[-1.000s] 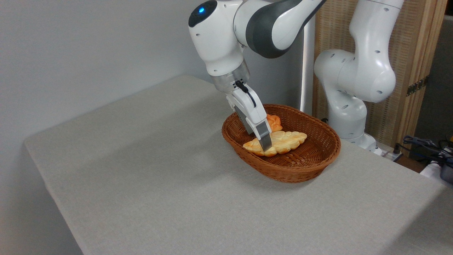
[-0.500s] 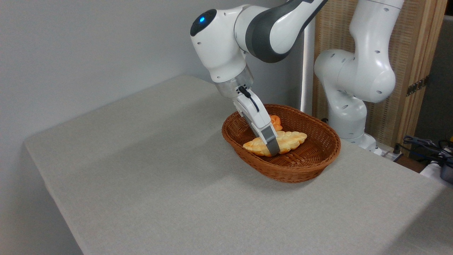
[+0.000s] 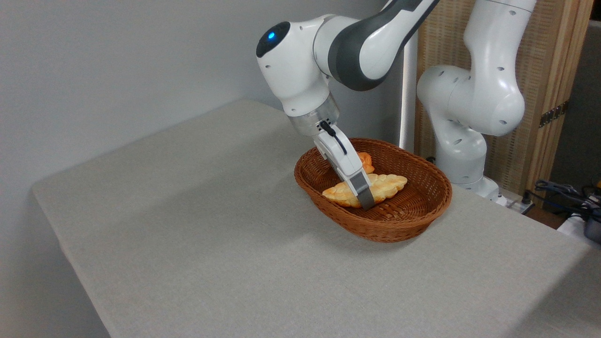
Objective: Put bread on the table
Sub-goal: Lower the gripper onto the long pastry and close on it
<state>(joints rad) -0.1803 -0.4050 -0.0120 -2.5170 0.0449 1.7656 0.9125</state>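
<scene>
Grey-beige fabric covers the surface [image 3: 197,244], with a brown oval wicker basket [image 3: 408,220] standing toward its right rear. Inside the basket lies the bread [image 3: 386,184], a long flat braided loaf, pale golden-yellow with browner pointed ends. Its long axis runs left to right, the right tip slightly farther back. An orange bun [image 3: 365,162] sits just behind it. Reaching down into the basket, the gripper [image 3: 367,203] crosses the loaf's middle; whether the jaws are clamped on it cannot be told. No writing is readable.
</scene>
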